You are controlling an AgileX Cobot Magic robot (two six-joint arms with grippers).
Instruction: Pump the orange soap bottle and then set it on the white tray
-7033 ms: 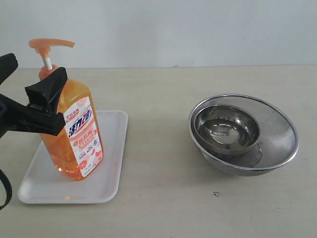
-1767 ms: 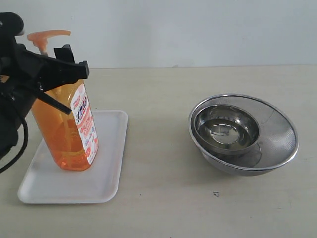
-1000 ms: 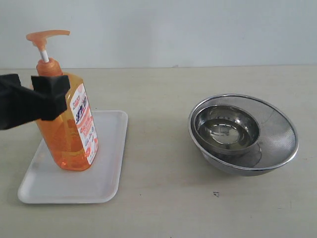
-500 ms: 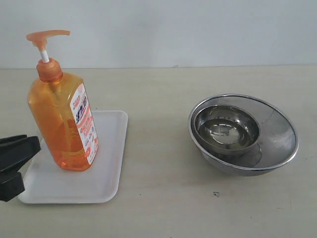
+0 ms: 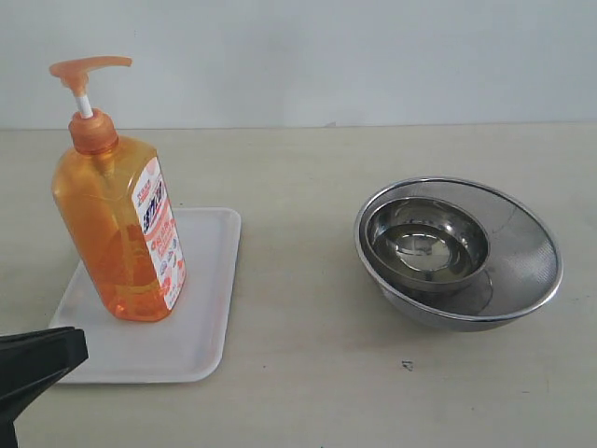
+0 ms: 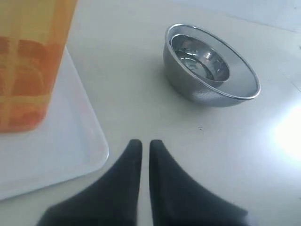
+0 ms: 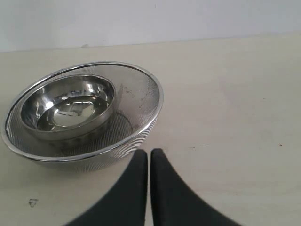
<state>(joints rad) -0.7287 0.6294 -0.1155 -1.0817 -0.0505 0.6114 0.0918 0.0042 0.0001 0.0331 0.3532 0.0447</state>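
Both left gripper point(image 6: 141, 142) and right gripper point(image 7: 149, 151) were closed, empty. Orange soap bottle point(image 5: 112, 233) stood on white tray point(image 5: 210, 280); seemingly only retreat remained.

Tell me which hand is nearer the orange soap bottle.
Left. The left hand is just off the white tray holding the orange soap bottle; the right hand is by the steel bowls.
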